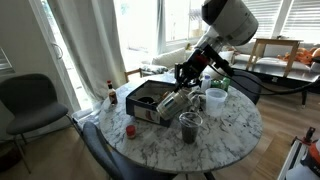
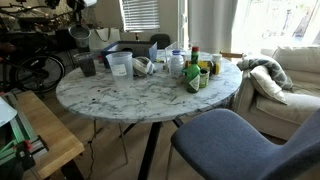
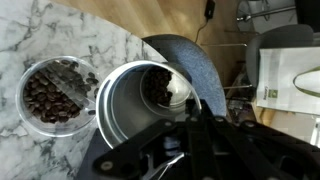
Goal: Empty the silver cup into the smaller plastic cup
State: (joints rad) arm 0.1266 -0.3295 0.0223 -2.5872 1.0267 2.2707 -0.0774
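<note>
Silver cup (image 3: 125, 118), tilted on its side, is clamped in the gripper (image 1: 180, 92); we see dark beans (image 3: 160, 88) inside. Its mouth lies just beside the smaller plastic cup (image 3: 55, 95), also holding beans.

On a round table (image 1: 232, 133), the smaller plastic cup (image 3: 55, 95) stands just beside the tilted silver cup (image 3: 132, 118), beans (image 3: 45, 102) inside both; a wider plastic cup (image 1: 214, 98) stands near, bottles (image 2: 195, 72) well apart
</note>
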